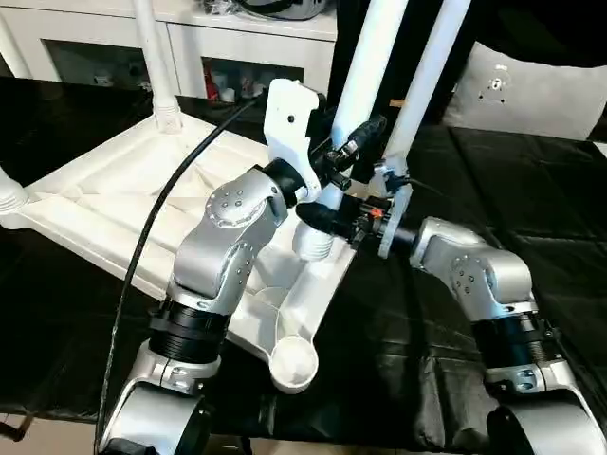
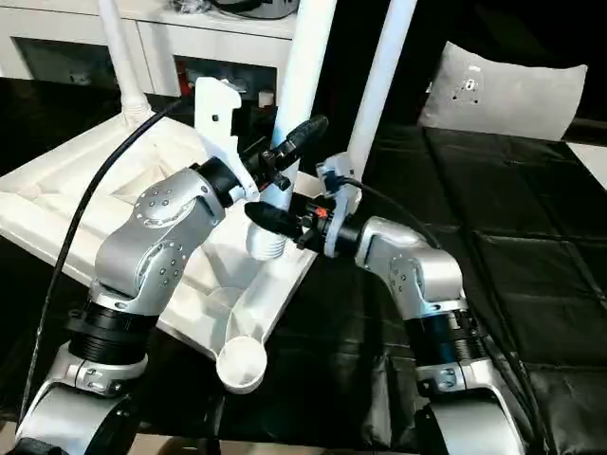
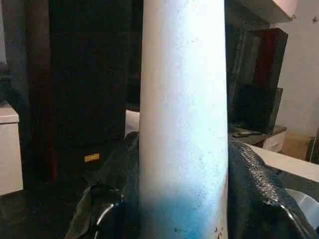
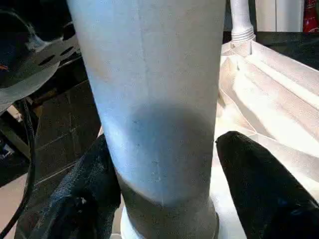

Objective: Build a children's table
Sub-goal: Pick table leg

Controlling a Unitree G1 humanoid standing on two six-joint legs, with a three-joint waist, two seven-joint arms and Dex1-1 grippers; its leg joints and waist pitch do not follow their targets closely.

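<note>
The children's table lies upside down on a black cover, and its ribbed white underside [image 1: 114, 199] faces up. One white leg [image 1: 365, 76] is held in the air above the table. My left gripper [image 1: 353, 142] is shut on that leg, with a finger [image 3: 107, 209] pressed against each side. Lower down, just above the free end, my right gripper [image 1: 327, 223] straddles the same leg, open, with one finger [image 4: 259, 189] slightly clear of it. Legs stand at the back corner [image 1: 152, 57] and the left corner [image 1: 9, 194]. The front corner socket [image 1: 292, 360] is empty.
Another white leg [image 1: 432, 57] rises just right of the held one, its lower end hidden behind my right wrist. A white cabinet with glass doors [image 1: 95, 47] stands at the back. A pale cushion [image 1: 531, 95] lies back right. A black cable [image 1: 152, 218] hangs over the table top.
</note>
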